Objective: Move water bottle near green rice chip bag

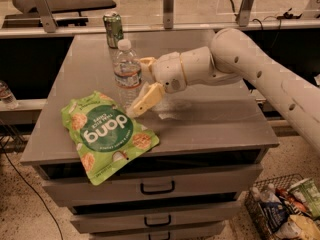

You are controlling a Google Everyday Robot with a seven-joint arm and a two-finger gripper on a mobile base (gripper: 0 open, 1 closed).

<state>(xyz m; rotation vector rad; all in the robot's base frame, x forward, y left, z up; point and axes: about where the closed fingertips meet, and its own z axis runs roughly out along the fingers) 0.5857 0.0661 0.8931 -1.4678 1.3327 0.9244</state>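
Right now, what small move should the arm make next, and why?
Probably ease the tool straight back toward the arm, away from the water bottle. The bottle already stands upright right beside the green rice chip bag, so the placing looks done, and the tool sits close at its side.

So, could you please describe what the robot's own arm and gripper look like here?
The arm is a thick, smooth, off-white tube with rounded joints and a few small dark holes in its shell; no cables show. Its wrist is a rounded white housing. The gripper, right beside the water bottle, has two flat, pale yellow fingers.
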